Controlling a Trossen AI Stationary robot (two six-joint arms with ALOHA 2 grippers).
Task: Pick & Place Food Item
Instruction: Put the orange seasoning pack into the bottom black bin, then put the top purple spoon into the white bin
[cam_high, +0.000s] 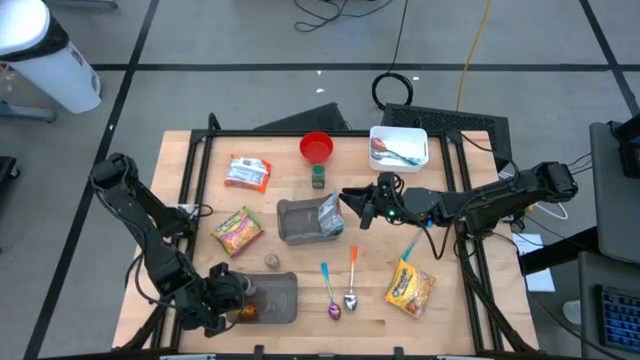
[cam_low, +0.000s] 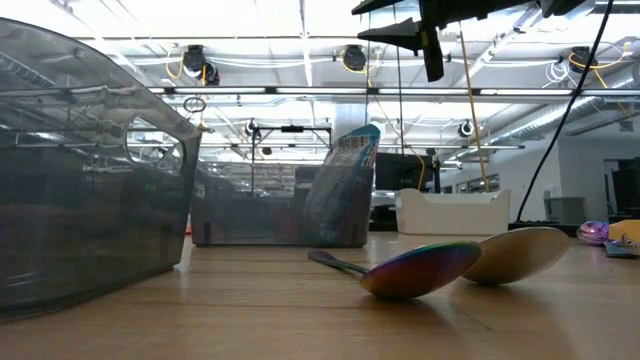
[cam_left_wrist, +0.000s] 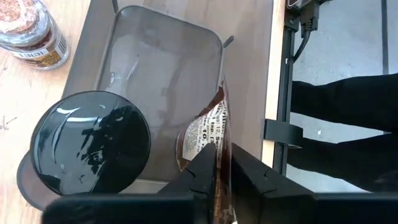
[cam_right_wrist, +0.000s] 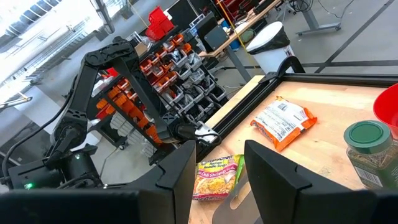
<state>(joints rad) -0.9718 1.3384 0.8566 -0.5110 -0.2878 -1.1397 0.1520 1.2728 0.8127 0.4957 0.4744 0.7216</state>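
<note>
Left wrist view: left claw (cam_left_wrist: 222, 171), nearly closed, pinches packet (cam_left_wrist: 208, 127) upright over bin (cam_left_wrist: 161, 56) below for placement.

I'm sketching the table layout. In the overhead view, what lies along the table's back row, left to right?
Orange-and-white snack packet → red bowl → white tray holding utensils.

table (cam_high: 190, 300): wood | on it: two grey bins (cam_high: 300, 220), spoons (cam_high: 351, 298), noodle packets (cam_high: 237, 230)
</note>
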